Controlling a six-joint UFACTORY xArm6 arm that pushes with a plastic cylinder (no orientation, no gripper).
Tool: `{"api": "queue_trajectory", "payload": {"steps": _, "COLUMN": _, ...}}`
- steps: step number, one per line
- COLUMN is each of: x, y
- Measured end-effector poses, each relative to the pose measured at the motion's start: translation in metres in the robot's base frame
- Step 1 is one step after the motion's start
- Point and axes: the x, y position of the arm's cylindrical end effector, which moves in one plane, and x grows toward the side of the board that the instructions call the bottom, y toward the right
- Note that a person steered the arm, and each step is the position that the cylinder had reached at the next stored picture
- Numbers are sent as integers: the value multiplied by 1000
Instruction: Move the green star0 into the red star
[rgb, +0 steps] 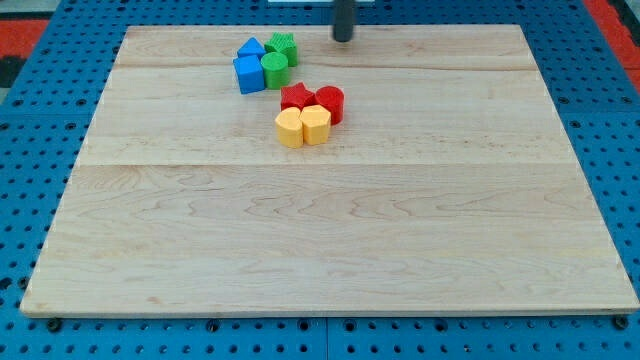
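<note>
Green star (283, 46) sits just to the view's left of my tip (343, 39) and slightly below it, at the view's top of the desk (330, 230); not touched by the tip; it abuts a green cylinder-like block (274, 70) beneath it and a blue block (250, 48) on its left, with a blue cube (248, 74) lower left; red star (296, 96) lies below and left of the tip, apart from the green star, touching a red cylinder (330, 103); two yellow blocks (290, 128) (316, 124) press against the red pair from below; end effector is a plain dark rod, no jaws, holding nothing, tip resting near the desk's top edge.
</note>
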Motion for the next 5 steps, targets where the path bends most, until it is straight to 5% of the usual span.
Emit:
{"api": "queue_trajectory", "payload": {"steps": 1, "x": 28, "y": -60}}
{"api": "queue_trajectory", "payload": {"steps": 3, "x": 118, "y": -92}}
{"api": "queue_trajectory", "payload": {"steps": 5, "x": 105, "y": -108}}
